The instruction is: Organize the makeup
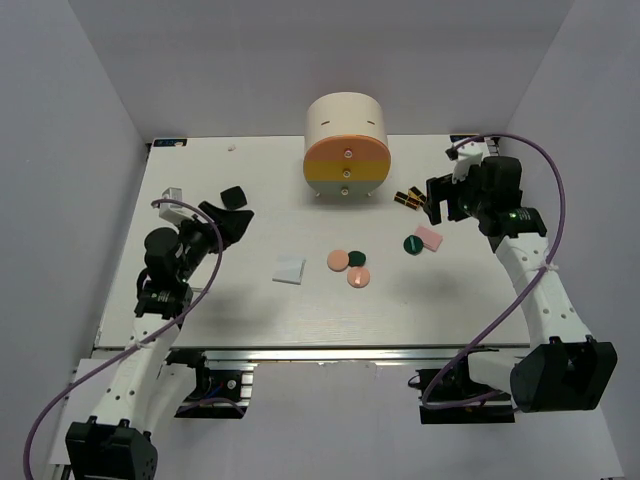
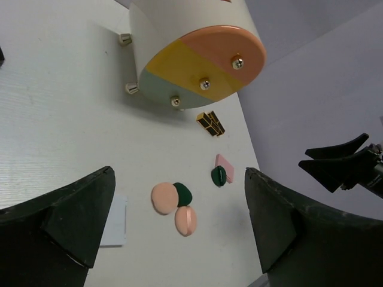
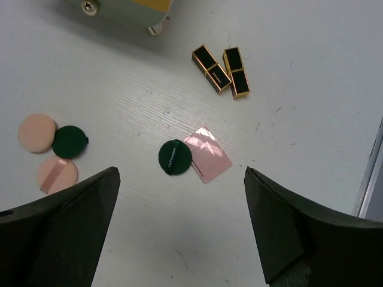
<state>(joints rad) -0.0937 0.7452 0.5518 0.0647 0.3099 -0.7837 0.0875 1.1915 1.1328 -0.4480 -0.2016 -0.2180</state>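
Rear centre: large cream cylindrical cabinet (image 1: 345, 150) blocks passage.
Right of cabinet: black-and-gold lipstick tubes (image 3: 210, 69) lie close by its foot.
Middle: pink and dark green round discs (image 1: 340, 261), clustered.
Near edge: white table (image 1: 300, 320) bare, passable.

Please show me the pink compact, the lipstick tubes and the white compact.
pink compact (image 3: 207, 154): right wrist view, its centre.
lipstick tubes (image 3: 237, 72): right wrist view, right-hand tube's middle.
white compact (image 1: 290, 269): top external view, its centre.

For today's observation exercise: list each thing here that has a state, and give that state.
Cream cylindrical cabinet: all three drawers shut.
Two black-and-gold lipstick tubes: lying flat, side by side.
Pink square compact: closed, flat.
Left gripper: fingers open, empty.
Right gripper: fingers open, empty.
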